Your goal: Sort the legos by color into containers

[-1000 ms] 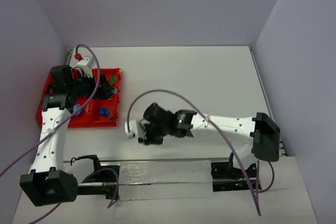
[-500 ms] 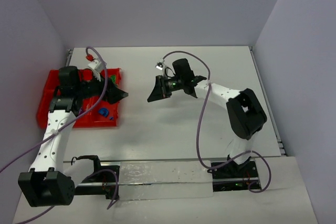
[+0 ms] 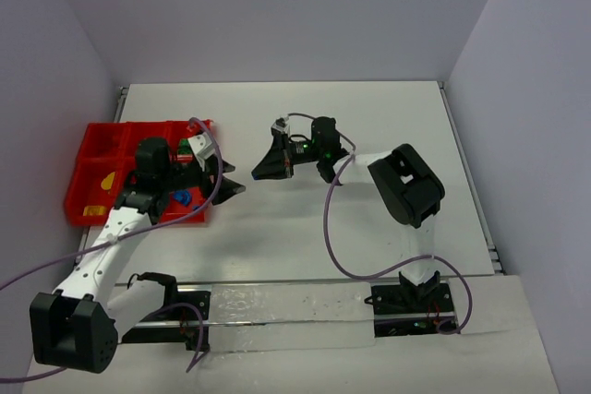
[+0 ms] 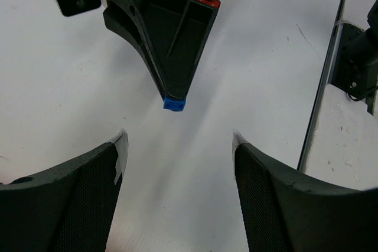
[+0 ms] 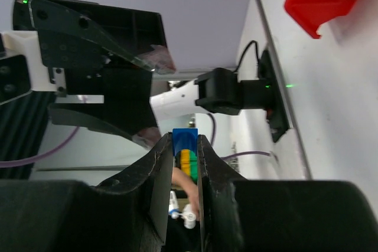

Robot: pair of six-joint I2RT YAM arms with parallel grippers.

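From above, the bins [image 3: 92, 140] sit at the far left of the tabletop [image 3: 369, 117]. Just right of them, the left claw [image 3: 233, 182] and right claw [image 3: 259, 171] point at each other, tips near but apart. A blue piece [image 3: 183, 198] already lies in the near right compartment.

In the left wrist view, the left claw's fingers stand well apart with nothing between them. Ahead of them, the right claw's fingers are clamped together on a small blue lego [image 4: 174, 104], and only its end pokes out past their tips above the tabletop.

In the right wrist view, the lego is pinched tight between the fingers. Yellow and green show behind the blue; whether these are joined pieces I cannot tell.

This looks like a hand-over to the left claw, which is nearer the bins. To do it well:
- The left claw should ease forward until the exposed blue end lies squarely between its pads.
- It should close on the lego alone, not on the right fingertips.
- So little protrudes that its fingers should cross the right claw's pinch rather than line up with it.
- The right claw should let go only once that grip is firm.
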